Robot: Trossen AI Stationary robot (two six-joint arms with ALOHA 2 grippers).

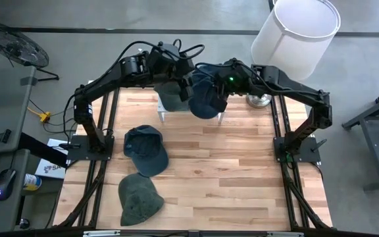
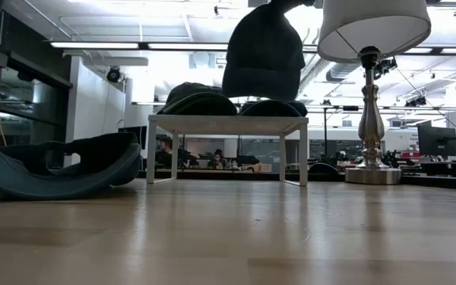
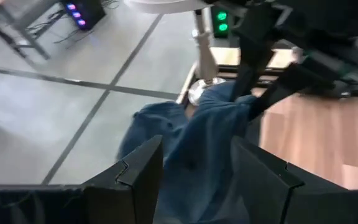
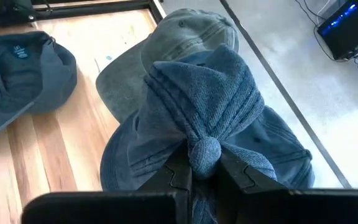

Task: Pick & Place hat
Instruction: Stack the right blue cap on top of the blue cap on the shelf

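Wood-plank table (image 1: 242, 171) carries two loose caps on its near left: a grey-green washed cotton cap (image 1: 139, 199) closest to the front edge and a dark blue cotton cap lying upside down (image 1: 146, 150) just behind it. Farther back stands a small white low-legged stand (image 2: 228, 124) with at least two more caps already resting on it. Above that stand hangs the blue washed cotton cap with a small top button (image 4: 197, 124), pinched at its crown by the right gripper (image 4: 204, 169), whose fingers are clamped tight on the fabric. The left gripper (image 3: 194, 165) sits close beside it with its fingers spread, the hat's cloth lying between them but not squeezed as far as I can see.

My reading is that the hat has been lifted off the stand and is being handed over; next the left gripper needs to close on it and the right one to let go.

To the right of the stand is a silver-based lamp with a white drum shade (image 1: 296, 29). Exactly how many caps the stand holds is unclear.
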